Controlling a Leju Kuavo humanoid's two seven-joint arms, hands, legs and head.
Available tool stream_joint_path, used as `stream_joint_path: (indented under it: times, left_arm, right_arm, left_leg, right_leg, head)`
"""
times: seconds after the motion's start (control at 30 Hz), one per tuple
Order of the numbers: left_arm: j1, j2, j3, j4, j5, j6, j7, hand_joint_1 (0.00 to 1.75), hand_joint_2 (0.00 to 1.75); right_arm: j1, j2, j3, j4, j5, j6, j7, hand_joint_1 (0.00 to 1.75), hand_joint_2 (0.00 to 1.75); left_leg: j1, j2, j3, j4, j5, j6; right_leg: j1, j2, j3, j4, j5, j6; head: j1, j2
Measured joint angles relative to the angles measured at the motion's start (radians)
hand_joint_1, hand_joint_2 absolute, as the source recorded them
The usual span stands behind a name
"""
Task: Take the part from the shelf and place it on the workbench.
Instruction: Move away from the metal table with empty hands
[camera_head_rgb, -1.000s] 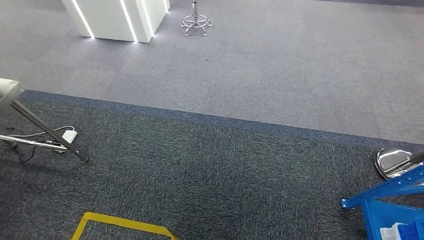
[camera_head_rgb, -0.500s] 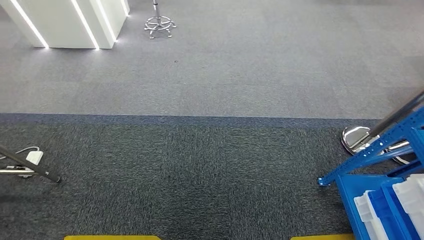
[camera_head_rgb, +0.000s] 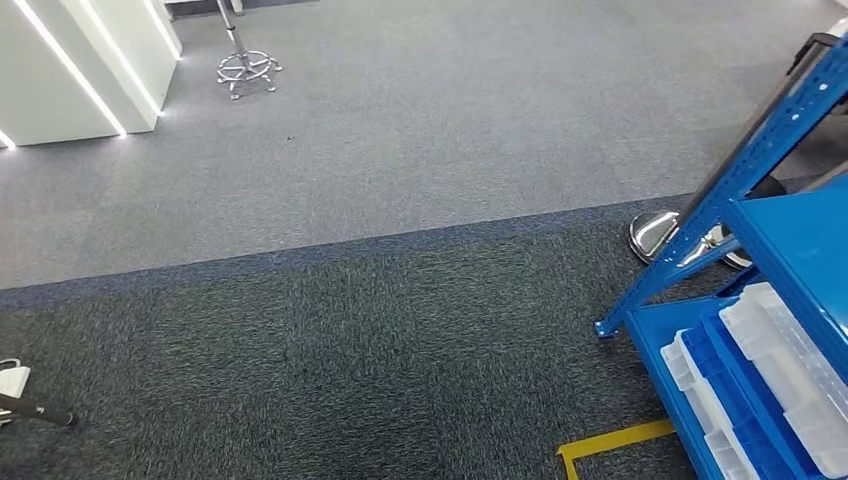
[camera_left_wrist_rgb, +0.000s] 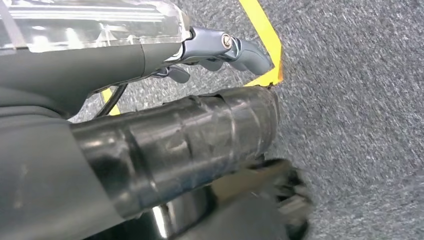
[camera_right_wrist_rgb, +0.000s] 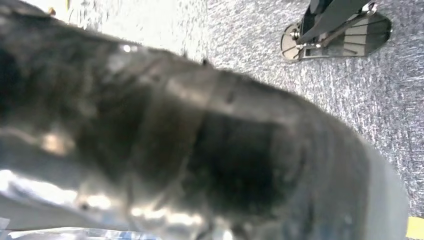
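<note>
A white pillar (camera_head_rgb: 60, 70) with several bright light strips stands at the far left; below it, at the near left edge, a small white plug (camera_head_rgb: 12, 380) lies on the floor beside a thin dark rod (camera_head_rgb: 35, 412); further along at the back is one chrome stool base (camera_head_rgb: 247, 70), spoked and ringed. The floor is short-pile carpet in two shades, pale grey (camera_head_rgb: 450, 120) behind and dark flecked grey (camera_head_rgb: 350, 370) in front, split by a darker band. Near the bottom, a corner of yellow tape (camera_head_rgb: 610, 442) is stuck flat on the dark pile; above it sits one round mirror-bright base (camera_head_rgb: 655, 235), just behind a shelf leg.

The shelf (camera_head_rgb: 760, 150) at the right is blue painted metal with a slanted perforated upright. Its low tier holds two pale translucent boxes, one (camera_head_rgb: 700, 385) nearer the front edge and one (camera_head_rgb: 790, 370) behind, with a blue bin (camera_head_rgb: 740, 400) between them; what lies inside is too small to tell, so the part cannot be picked out, though it would be among these.

The left hand (camera_left_wrist_rgb: 220, 45) hangs over dark carpet and a tape corner (camera_left_wrist_rgb: 262, 35), a grey finger jutting out beside a clear plastic piece (camera_left_wrist_rgb: 90, 25); whether it grasps anything I cannot tell. The right hand (camera_right_wrist_rgb: 200, 150) is a dark blur above the carpet near a black stand foot (camera_right_wrist_rgb: 340, 35); its state cannot be told either.
</note>
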Motion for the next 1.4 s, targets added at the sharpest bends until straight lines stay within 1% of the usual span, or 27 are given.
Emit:
stream_joint_path:
  times: [0.03,0.07,0.13,0.2,0.27,0.33,0.4,0.47,0.5,0.53,0.57,0.6,0.67,0.7,0.77,0.83,0.9,0.97,1.03,1.07,1.1,1.13,1.2,1.27,1.33,1.37,1.4]
  left_arm:
    - [0.002,0.002,0.010,0.000,0.007,0.001,-0.003,0.00,0.00]
    - [0.004,0.004,0.018,0.000,0.012,0.002,-0.005,0.00,0.00]
    - [0.006,0.007,0.031,0.000,0.017,0.008,-0.006,0.00,0.00]
    - [0.007,0.012,0.043,-0.001,0.021,0.013,-0.006,0.00,0.00]
    - [0.005,0.015,0.054,-0.001,0.025,0.015,-0.006,0.00,0.00]
    - [0.003,0.017,0.059,-0.003,0.028,0.015,-0.006,0.00,0.00]
    - [0.003,0.018,0.064,-0.004,0.032,0.012,-0.009,0.00,0.00]
    - [0.005,0.018,0.073,-0.005,0.037,0.008,-0.014,0.00,0.00]
    - [0.007,0.019,0.077,-0.005,0.038,0.007,-0.016,0.00,0.00]
    - [0.008,0.019,0.079,-0.005,0.039,0.005,-0.018,0.00,0.00]
    - [0.008,0.019,0.081,-0.005,0.041,0.003,-0.020,0.00,0.00]
    - [0.007,0.020,0.083,-0.005,0.043,0.000,-0.023,0.00,0.00]
    - [0.003,0.019,0.086,-0.005,0.048,-0.005,-0.027,0.00,0.00]
    - [0.001,0.019,0.088,-0.005,0.049,-0.006,-0.028,0.00,0.00]
    - [-0.003,0.019,0.091,-0.005,0.049,-0.007,-0.028,0.00,0.00]
    - [-0.009,0.017,0.092,-0.005,0.044,-0.011,-0.025,0.00,0.00]
    - [-0.012,0.014,0.092,-0.005,0.037,-0.019,-0.022,0.00,0.00]
    - [-0.011,0.013,0.092,-0.005,0.031,-0.023,-0.016,0.00,0.00]
    - [-0.009,0.011,0.092,-0.005,0.027,-0.024,-0.008,0.00,0.00]
    - [-0.008,0.011,0.092,-0.005,0.026,-0.025,-0.005,0.00,0.00]
    - [-0.007,0.010,0.092,-0.005,0.023,-0.026,-0.003,0.00,0.00]
    - [-0.006,0.009,0.092,-0.005,0.020,-0.026,-0.002,0.00,0.00]
    - [-0.004,0.008,0.091,-0.005,0.015,-0.028,0.001,0.00,0.00]
    - [-0.005,0.007,0.091,-0.005,0.011,-0.030,0.005,0.00,0.00]
    - [-0.008,0.006,0.090,-0.005,0.007,-0.033,0.009,0.00,0.00]
    - [-0.009,0.005,0.090,-0.005,0.006,-0.034,0.010,0.00,0.00]
    - [-0.009,0.004,0.090,-0.005,0.005,-0.035,0.010,0.00,0.00]
  right_arm:
    - [-0.001,0.000,0.000,0.002,0.001,0.001,0.000,0.00,0.00]
    - [-0.001,0.000,0.000,0.004,0.002,0.003,0.000,0.00,0.00]
    - [-0.002,0.001,0.000,0.008,0.002,0.008,0.000,0.00,0.00]
    - [-0.004,0.002,0.000,0.012,0.006,0.013,0.003,0.00,0.00]
    - [-0.005,0.004,0.000,0.015,0.013,0.015,0.009,0.00,0.00]
    - [-0.002,0.004,0.001,0.018,0.022,0.016,0.016,0.00,0.00]
    - [-0.001,0.005,0.003,0.021,0.032,0.018,0.024,0.00,0.00]
    - [-0.003,0.005,0.010,0.024,0.045,0.023,0.033,0.00,0.00]
    - [-0.004,0.005,0.014,0.025,0.051,0.026,0.038,0.00,0.00]
    - [-0.004,0.005,0.018,0.026,0.056,0.029,0.042,0.00,0.00]
    - [-0.003,0.006,0.020,0.028,0.059,0.030,0.047,0.00,0.00]
    - [-0.003,0.006,0.022,0.028,0.061,0.031,0.051,0.00,0.00]
    - [-0.004,0.006,0.025,0.029,0.062,0.032,0.061,0.00,0.00]
    - [-0.005,0.006,0.026,0.029,0.062,0.032,0.066,0.00,0.00]
    - [-0.008,0.008,0.026,0.029,0.060,0.032,0.073,0.00,0.00]
    - [-0.007,0.010,0.026,0.029,0.057,0.030,0.075,0.00,0.00]
    - [-0.007,0.013,0.026,0.029,0.052,0.028,0.076,0.00,0.00]
    - [-0.009,0.015,0.026,0.030,0.047,0.024,0.076,0.00,0.00]
    - [-0.009,0.016,0.026,0.030,0.043,0.021,0.076,0.00,0.00]
    - [-0.008,0.016,0.026,0.030,0.043,0.019,0.076,0.00,0.00]
    - [-0.007,0.017,0.025,0.030,0.043,0.017,0.076,0.00,0.00]
    - [-0.006,0.017,0.025,0.030,0.043,0.016,0.076,0.00,0.00]
    - [-0.007,0.017,0.025,0.030,0.043,0.013,0.076,0.00,0.00]
    - [-0.007,0.017,0.025,0.029,0.043,0.011,0.076,0.00,0.00]
    - [-0.002,0.017,0.025,0.029,0.043,0.009,0.076,0.00,0.00]
    - [0.000,0.016,0.025,0.029,0.043,0.008,0.076,0.00,0.00]
    - [0.002,0.016,0.024,0.029,0.043,0.006,0.076,0.00,0.00]
  left_leg:
    - [0.000,-0.004,-0.018,0.035,-0.004,0.001]
    - [0.000,-0.006,-0.020,0.034,0.013,0.003]
    - [0.000,-0.023,0.023,-0.072,0.089,0.012]
    - [-0.001,-0.064,0.071,-0.191,0.138,0.021]
    - [-0.004,-0.082,0.084,-0.229,0.142,0.025]
    - [-0.002,-0.065,0.087,-0.239,0.149,0.032]
    - [0.002,-0.042,0.090,-0.253,0.160,0.044]
    - [0.001,-0.014,0.089,-0.258,0.163,0.051]
    - [-0.001,0.001,0.088,-0.258,0.163,0.052]
    - [-0.002,0.016,0.088,-0.257,0.161,0.053]
    - [-0.003,0.029,0.088,-0.257,0.160,0.053]
    - [-0.003,0.041,0.090,-0.256,0.158,0.052]
    - [-0.005,0.061,0.096,-0.255,0.153,0.047]
    - [-0.007,0.069,0.098,-0.253,0.149,0.042]
    - [-0.012,0.086,0.102,-0.250,0.144,0.032]
    - [-0.012,0.098,0.106,-0.249,0.138,0.022]
    - [-0.009,0.066,0.097,-0.216,0.111,0.011]
    - [-0.003,0.014,0.047,-0.107,0.049,0.002]
    - [-0.001,-0.004,-0.013,0.017,0.003,-0.003]
    - [0.001,-0.005,-0.026,0.039,0.008,-0.005]
    - [0.002,-0.007,-0.022,0.023,0.032,-0.005]
    - [0.004,-0.012,-0.002,-0.028,0.070,-0.005]
    - [0.010,-0.051,0.049,-0.158,0.133,-0.004]
    - [0.011,-0.081,0.070,-0.220,0.147,0.002]
    - [0.008,-0.068,0.071,-0.223,0.148,0.014]
    - [0.008,-0.058,0.073,-0.227,0.151,0.021]
    - [0.009,-0.047,0.074,-0.232,0.155,0.030]
  right_leg:
    - [0.001,0.014,-0.001,0.001,0.000,-0.001]
    - [0.002,0.028,-0.001,0.003,0.000,-0.001]
    - [0.003,0.055,0.001,0.006,-0.001,0.000]
    - [0.005,0.077,-0.001,0.009,0.000,0.006]
    - [0.002,0.096,-0.008,0.009,0.004,0.018]
    - [0.000,0.110,-0.012,0.005,0.009,0.032]
    - [0.003,0.077,-0.028,0.037,-0.016,0.043]
    - [0.005,0.025,-0.079,0.148,-0.081,0.050]
    - [0.003,0.012,-0.110,0.214,-0.111,0.053]
    - [0.001,0.006,-0.131,0.261,-0.126,0.056]
    - [0.000,0.001,-0.134,0.272,-0.121,0.058]
    - [-0.001,-0.005,-0.117,0.243,-0.097,0.059]
    - [0.000,-0.037,-0.043,0.108,-0.034,0.054]
    - [0.004,-0.055,-0.012,0.048,-0.014,0.047]
    - [0.013,-0.072,0.010,-0.001,-0.006,0.032]
    - [0.012,-0.052,0.008,-0.005,-0.002,0.019]
    - [0.005,-0.033,0.011,-0.013,0.004,0.006]
    - [0.002,-0.014,0.010,-0.016,0.009,-0.002]
    - [0.002,0.009,0.007,-0.015,0.010,-0.005]
    - [0.001,0.022,0.008,-0.014,0.010,-0.005]
    - [0.000,0.036,0.008,-0.012,0.010,-0.004]
    - [-0.001,0.049,0.009,-0.010,0.009,-0.002]
    - [-0.001,0.074,0.005,0.001,0.005,0.006]
    - [-0.001,0.094,-0.006,0.011,0.003,0.021]
    - [-0.004,0.111,-0.014,0.011,0.007,0.036]
    - [-0.005,0.103,-0.016,0.015,0.004,0.042]
    - [-0.005,0.082,-0.025,0.033,-0.009,0.047]
  head:
    - [0.000,0.000]
    - [0.000,0.000]
    - [0.000,0.000]
    - [0.000,0.000]
    - [0.000,0.000]
    - [0.000,0.000]
    - [0.003,0.000]
    - [0.005,0.000]
    - [0.005,0.000]
    - [0.005,0.000]
    - [0.005,0.000]
    - [0.005,0.000]
    - [0.005,0.000]
    - [0.005,0.000]
    - [0.004,0.000]
    - [0.004,0.000]
    - [0.003,0.000]
    - [0.002,0.000]
    - [0.002,0.000]
    - [0.002,0.000]
    - [0.002,0.000]
    - [0.002,0.000]
    - [0.002,0.000]
    - [0.003,0.000]
    - [0.003,0.000]
    - [0.003,0.000]
    - [0.003,0.000]
